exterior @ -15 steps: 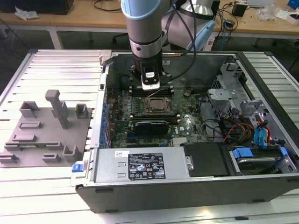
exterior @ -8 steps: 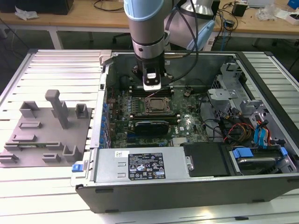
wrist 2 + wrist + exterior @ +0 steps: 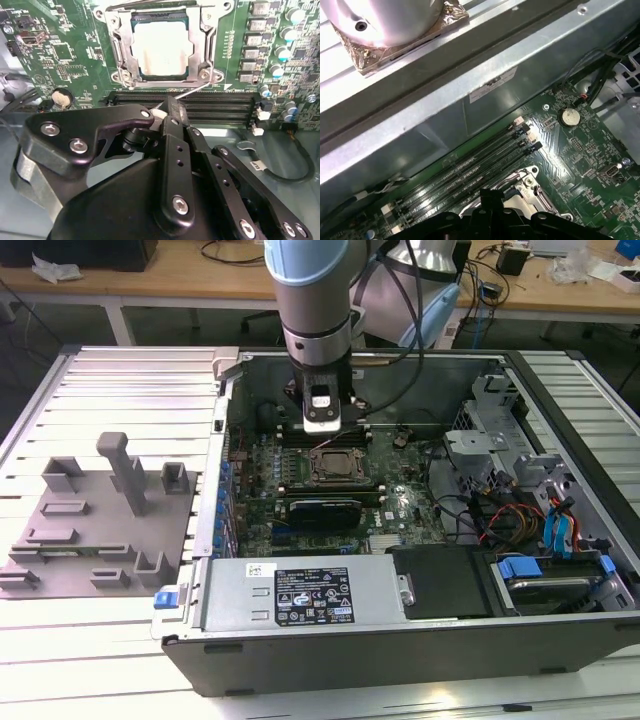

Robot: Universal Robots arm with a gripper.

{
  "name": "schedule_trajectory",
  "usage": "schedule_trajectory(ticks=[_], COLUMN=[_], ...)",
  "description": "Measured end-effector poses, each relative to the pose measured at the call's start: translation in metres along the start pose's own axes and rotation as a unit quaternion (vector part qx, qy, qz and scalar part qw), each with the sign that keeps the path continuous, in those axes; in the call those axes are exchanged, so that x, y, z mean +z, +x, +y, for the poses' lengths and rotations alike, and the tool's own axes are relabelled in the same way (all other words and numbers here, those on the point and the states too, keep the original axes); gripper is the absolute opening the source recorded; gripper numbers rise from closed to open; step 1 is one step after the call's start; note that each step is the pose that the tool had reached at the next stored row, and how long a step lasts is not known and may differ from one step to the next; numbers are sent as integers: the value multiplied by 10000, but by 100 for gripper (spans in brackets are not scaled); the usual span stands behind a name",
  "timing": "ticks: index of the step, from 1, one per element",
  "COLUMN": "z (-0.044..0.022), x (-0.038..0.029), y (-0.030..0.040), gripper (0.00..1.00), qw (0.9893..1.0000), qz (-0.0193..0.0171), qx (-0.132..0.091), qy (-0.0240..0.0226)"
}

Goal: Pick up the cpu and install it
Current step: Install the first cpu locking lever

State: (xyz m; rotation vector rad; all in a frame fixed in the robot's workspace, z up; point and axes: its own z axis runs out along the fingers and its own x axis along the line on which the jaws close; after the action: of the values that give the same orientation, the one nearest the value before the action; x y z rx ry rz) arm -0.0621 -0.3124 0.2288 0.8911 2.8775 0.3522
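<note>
We find the cpu (image 3: 162, 47) lying flat in the socket (image 3: 116, 47) on the green motherboard (image 3: 65, 55), its pale metal top facing up and the socket's metal frame standing around it on all sides. A thin metal lever (image 3: 192, 91) slants along the frame's edge nearest the gripper. Beyond that edge run the long black memory slots (image 3: 215, 105), and the gripper (image 3: 169, 102) hangs over them, just beside the socket and apart from the cpu. Its black fingers (image 3: 172, 150) appear drawn together at the tips. A round coin battery (image 3: 61, 97) sits on the board off to one side. In the exterior view the arm (image 3: 310, 290) comes straight down into the open computer case (image 3: 400, 650), with the gripper (image 3: 325, 423) just behind the socket. The case rests on a slatted metal bench (image 3: 100, 370), and a grey fixture plate (image 3: 90, 525) with upright blocks lies beside it on the exterior view's left.
</note>
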Motion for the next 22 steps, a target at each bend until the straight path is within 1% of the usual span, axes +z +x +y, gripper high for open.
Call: schedule_trajectory(ticks=[4,7,9,11,12,15,16,18,20,22], z=[54,57,55,58,59,59,59,63,70,77], x=[26,46,89,116,124,124,124,128,136,145], y=[40,45,36,24,20,20,19,12,0,-13], gripper=[11,11,11,11,11,11,11,11,11,11], qw=[10000,10000,10000,10000,10000,10000,10000,9999,9996,9990], qz=[-6,-5,-8,-13,-22,-22,-18,13,48,91], qx=[20,19,19,16,13,12,-8,-126,-263,-428], qy=[0,1,5,14,30,31,29,25,19,13])
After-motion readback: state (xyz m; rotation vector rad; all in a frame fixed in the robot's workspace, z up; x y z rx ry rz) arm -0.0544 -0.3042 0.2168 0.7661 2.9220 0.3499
